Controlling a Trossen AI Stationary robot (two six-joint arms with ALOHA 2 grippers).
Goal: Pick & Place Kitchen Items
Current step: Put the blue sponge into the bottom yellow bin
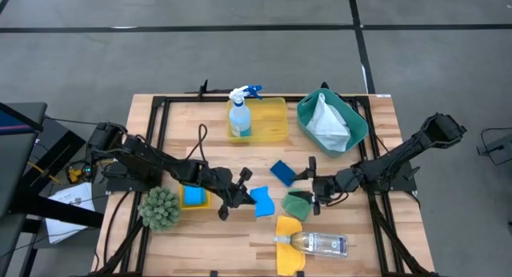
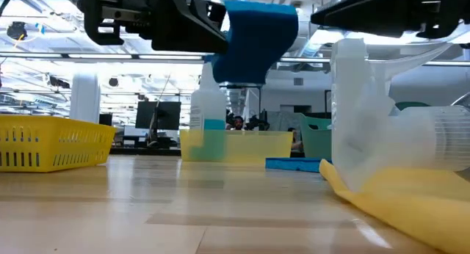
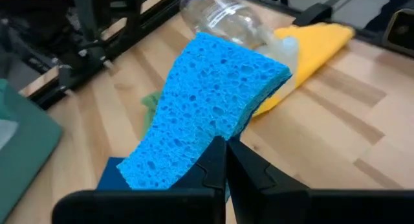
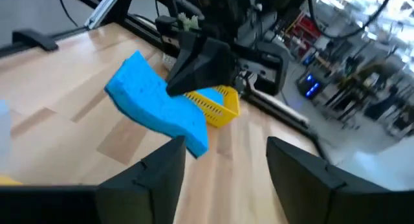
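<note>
Sponge in hand: the left gripper is clamped tight on a blue sponge, pinching one edge so the rest bends out in front of it, lifted clear of the wooden table near its middle; held by the edge like this, it looks ready to be carried and dropped into a container. Just beside the left arm sits a small yellow tray with another blue piece inside, probably the nearest drop spot, though that is only a guess; a spiky green ball rests beside it. The right gripper hovers near a green cloth, its fingers standing apart with nothing between them. A second blue sponge lies flat between the two arms. Toward the near edge, a clear bottle lies on its side across a yellow cloth. At the far side, a spray bottle stands in a larger yellow tray; a teal bin holds a white cloth.
</note>
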